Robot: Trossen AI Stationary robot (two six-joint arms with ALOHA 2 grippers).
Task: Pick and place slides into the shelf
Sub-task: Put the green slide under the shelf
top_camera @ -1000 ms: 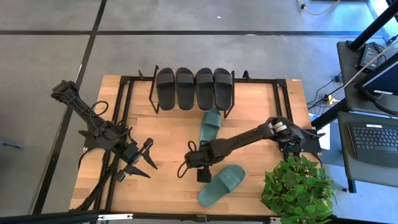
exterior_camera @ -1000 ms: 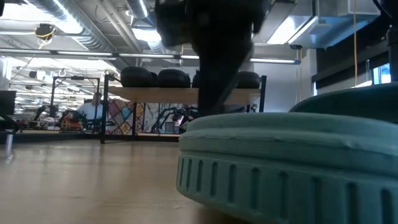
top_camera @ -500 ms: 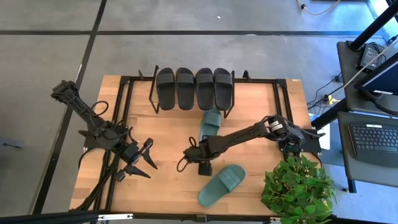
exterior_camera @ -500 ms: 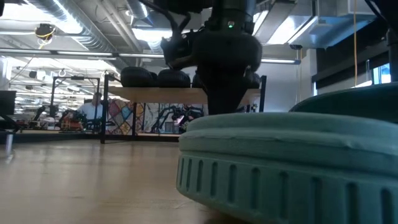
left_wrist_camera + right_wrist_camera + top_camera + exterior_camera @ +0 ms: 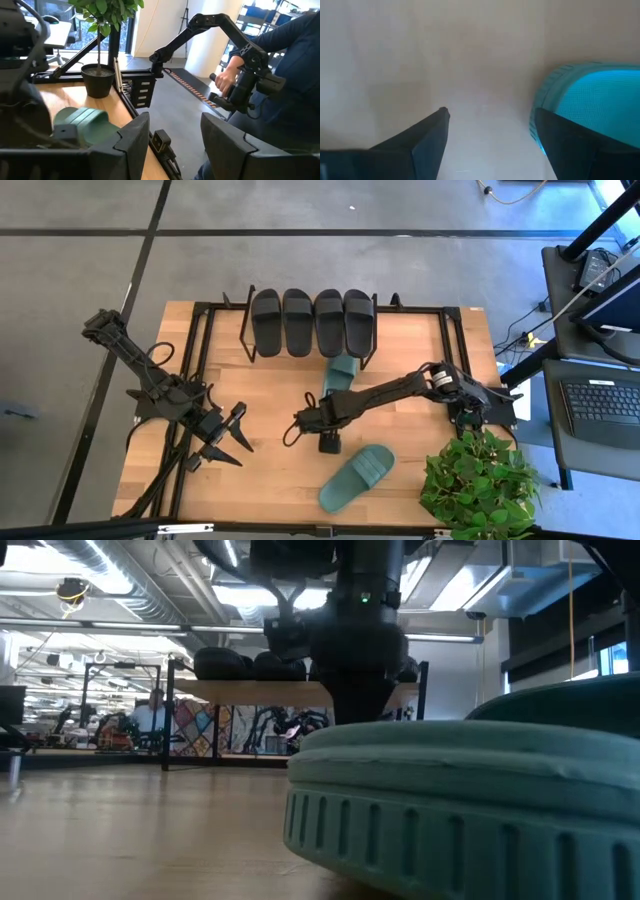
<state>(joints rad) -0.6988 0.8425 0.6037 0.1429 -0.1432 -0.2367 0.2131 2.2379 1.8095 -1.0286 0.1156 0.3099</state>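
Four black slides (image 5: 313, 321) lie side by side on the shelf (image 5: 401, 308) at the table's far side. One green slide (image 5: 357, 477) lies flat near the front edge and fills the low view's foreground (image 5: 470, 805). A second green slide (image 5: 341, 372) lies in front of the shelf, partly under my right arm. My right gripper (image 5: 328, 443) hangs open between the two green slides, pointing down at bare table (image 5: 490, 114), with a green slide's rounded end (image 5: 590, 95) beside one finger. My left gripper (image 5: 226, 442) waits open at the left, held level (image 5: 175, 145).
A potted plant (image 5: 476, 480) stands at the table's near right corner. A black frame (image 5: 196, 380) runs along the table's left side. Beyond the table's near edge a person (image 5: 280, 75) holds a pair of handles.
My right gripper has gone toward the table's far edge, away from the near green slide and toward the one by the shelf, sinking a little. It has stayed open. Neither slide has moved.
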